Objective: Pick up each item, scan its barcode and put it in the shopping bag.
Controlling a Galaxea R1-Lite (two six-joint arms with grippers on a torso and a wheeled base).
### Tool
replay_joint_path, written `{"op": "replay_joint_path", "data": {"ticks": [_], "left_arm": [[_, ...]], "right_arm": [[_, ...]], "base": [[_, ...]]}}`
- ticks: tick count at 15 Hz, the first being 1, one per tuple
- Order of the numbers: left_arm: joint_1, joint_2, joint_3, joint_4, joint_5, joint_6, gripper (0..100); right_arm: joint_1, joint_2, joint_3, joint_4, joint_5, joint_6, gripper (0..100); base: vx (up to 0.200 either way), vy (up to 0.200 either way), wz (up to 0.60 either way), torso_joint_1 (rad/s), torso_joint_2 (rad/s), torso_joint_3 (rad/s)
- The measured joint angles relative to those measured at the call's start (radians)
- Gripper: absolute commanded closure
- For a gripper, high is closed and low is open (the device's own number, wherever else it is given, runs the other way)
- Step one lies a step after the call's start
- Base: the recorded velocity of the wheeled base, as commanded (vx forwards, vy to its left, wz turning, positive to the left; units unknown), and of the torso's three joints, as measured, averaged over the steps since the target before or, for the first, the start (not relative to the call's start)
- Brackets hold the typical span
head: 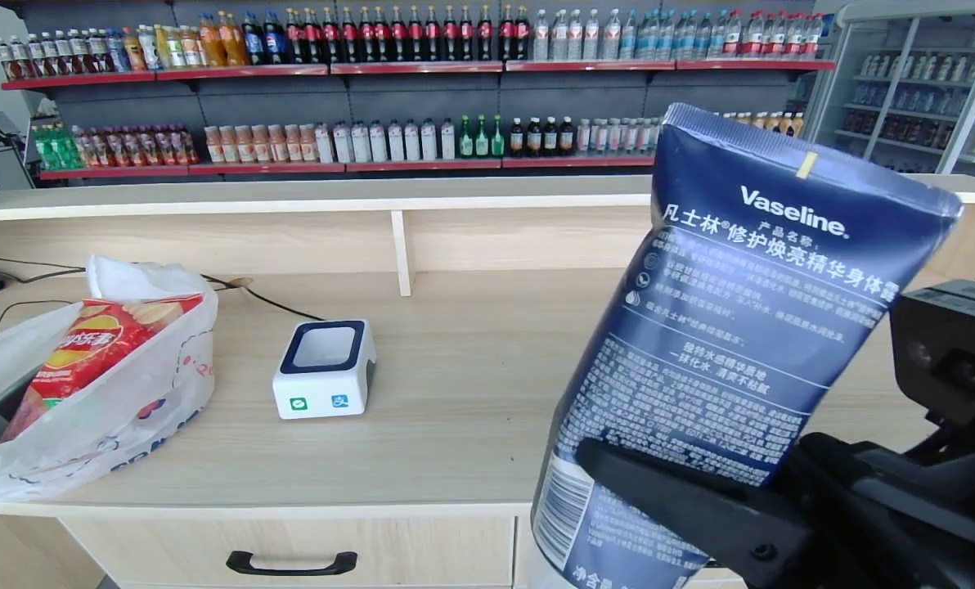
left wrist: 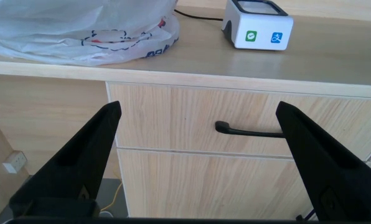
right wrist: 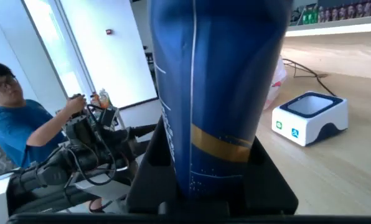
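Observation:
My right gripper [head: 667,491] is shut on the lower end of a dark blue lotion tube [head: 741,327], held upright and tilted, high over the right part of the wooden counter [head: 455,409]. The right wrist view has the tube [right wrist: 216,81] standing between the gripper's [right wrist: 213,180] jaws. The white barcode scanner [head: 324,370] sits mid-counter, to the tube's left. The white shopping bag [head: 87,393] lies at the counter's left end with a red chips packet [head: 87,348] in it. My left gripper [left wrist: 198,112] is open and holds nothing, low in front of the drawer, below the bag [left wrist: 86,28] and scanner [left wrist: 258,25].
A black cable [head: 275,304] runs from behind the scanner toward the bag. A raised back ledge with a divider [head: 402,249] bounds the counter. A drawer with a black handle [left wrist: 248,130] sits under the counter edge. Bottle shelves [head: 422,139] line the far wall.

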Motion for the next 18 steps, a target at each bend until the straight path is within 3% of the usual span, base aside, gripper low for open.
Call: {"op": "replay_joint_path", "data": {"ticks": [7,13,18], "left_arm": [[0.0,0.0,0.0,0.0,0.0,0.0,0],[0.0,0.0,0.0,0.0,0.0,0.0,0],[0.0,0.0,0.0,0.0,0.0,0.0,0]], "right_arm": [[0.103,0.066,-0.109,0.0,-0.001,0.226,100],[0.029,-0.004,-0.13,-0.002,-0.001,0.517,100],[0.024,-0.05,-0.139,-0.001,0.0,0.557,100]], "base": [[0.0,0.0,0.0,0.0,0.0,0.0],[0.0,0.0,0.0,0.0,0.0,0.0],[0.0,0.0,0.0,0.0,0.0,0.0]]}}
